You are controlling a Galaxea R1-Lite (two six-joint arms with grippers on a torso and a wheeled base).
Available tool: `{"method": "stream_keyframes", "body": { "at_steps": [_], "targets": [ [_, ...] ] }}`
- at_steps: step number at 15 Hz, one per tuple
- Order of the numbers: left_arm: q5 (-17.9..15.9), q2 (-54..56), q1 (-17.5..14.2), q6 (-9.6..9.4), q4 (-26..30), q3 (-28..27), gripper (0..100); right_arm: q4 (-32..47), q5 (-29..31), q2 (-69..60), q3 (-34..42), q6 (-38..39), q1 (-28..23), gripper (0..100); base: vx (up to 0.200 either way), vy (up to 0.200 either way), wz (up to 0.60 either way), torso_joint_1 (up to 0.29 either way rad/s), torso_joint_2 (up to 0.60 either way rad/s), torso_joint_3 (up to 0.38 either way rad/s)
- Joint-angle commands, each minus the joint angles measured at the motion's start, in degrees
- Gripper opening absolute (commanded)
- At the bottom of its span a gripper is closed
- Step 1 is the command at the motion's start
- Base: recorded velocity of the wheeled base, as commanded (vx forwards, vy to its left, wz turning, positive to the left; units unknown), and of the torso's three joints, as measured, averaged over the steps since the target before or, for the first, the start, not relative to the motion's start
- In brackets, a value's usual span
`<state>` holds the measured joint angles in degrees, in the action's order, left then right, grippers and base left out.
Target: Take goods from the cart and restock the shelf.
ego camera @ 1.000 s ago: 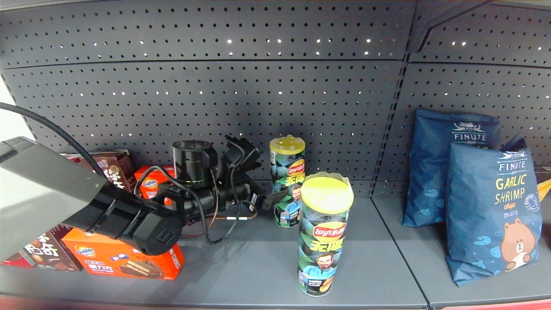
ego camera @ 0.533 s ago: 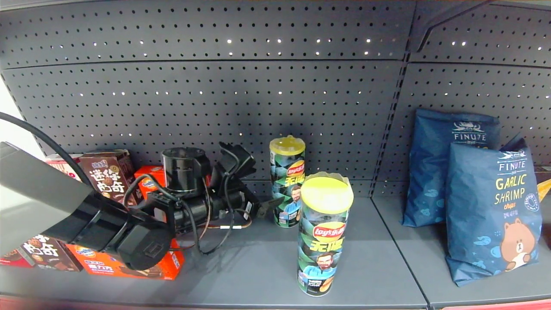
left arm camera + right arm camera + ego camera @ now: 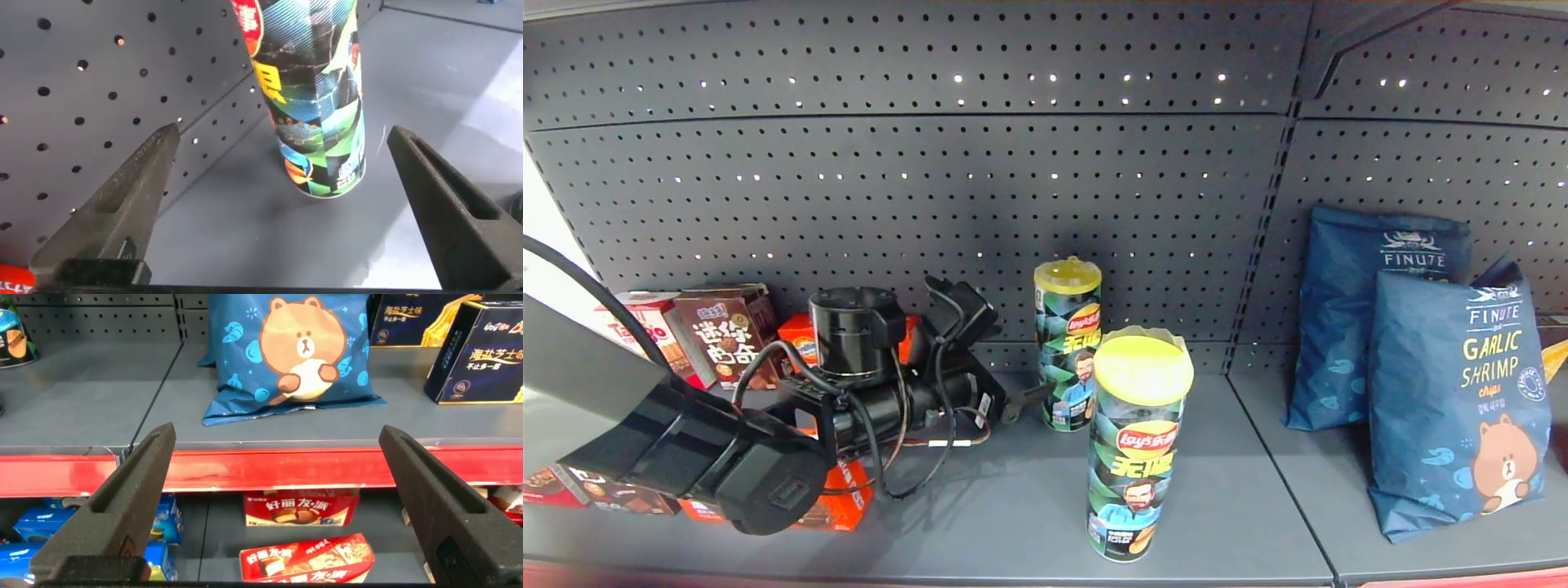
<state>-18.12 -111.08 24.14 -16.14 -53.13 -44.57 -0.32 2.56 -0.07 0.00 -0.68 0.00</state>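
Observation:
Two chip cans with yellow lids stand on the dark shelf (image 3: 1013,506): a rear can (image 3: 1067,343) near the pegboard and a front can (image 3: 1139,445). My left gripper (image 3: 1025,398) sits low on the shelf just left of the rear can, clear of it. From the left wrist, that can (image 3: 315,90) stands ahead of the left gripper (image 3: 286,135), which is open and holds nothing. My right gripper (image 3: 278,433) is open and empty, in front of the shelf's red front edge (image 3: 270,469).
Orange and brown snack boxes (image 3: 727,331) crowd the shelf's left end under my left arm. Blue snack bags (image 3: 1454,400) lean at the right, one with a bear (image 3: 286,351). Bare shelf lies between the cans and bags. More boxes (image 3: 302,510) fill the shelf below.
My left arm has drawn back to the left, and its gripper has come away from the rear can. Both cans stay put.

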Motion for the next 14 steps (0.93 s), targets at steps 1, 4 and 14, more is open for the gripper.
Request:
{"method": "stream_keyframes", "body": {
  "at_steps": [1, 4, 14],
  "targets": [
    [0.1, -1.1, 0.3, -0.03, 0.0, -0.1, 100, 0.0, 0.0, 0.1, 0.0, 0.0, 0.0, 100, 0.0, 0.0, 0.0, 0.0, 0.0, 0.0],
    [1.2, -2.0, 0.9, -0.56, 0.0, -0.3, 100, 0.0, 0.0, 0.1, 0.0, 0.0, 0.0, 100, 0.0, 0.0, 0.0, 0.0, 0.0, 0.0],
    [7.8, -5.4, 1.5, -0.3, 0.7, -3.5, 100, 0.0, 0.0, 0.1, 0.0, 0.0, 0.0, 100, 0.0, 0.0, 0.0, 0.0, 0.0, 0.0]
  ]
}}
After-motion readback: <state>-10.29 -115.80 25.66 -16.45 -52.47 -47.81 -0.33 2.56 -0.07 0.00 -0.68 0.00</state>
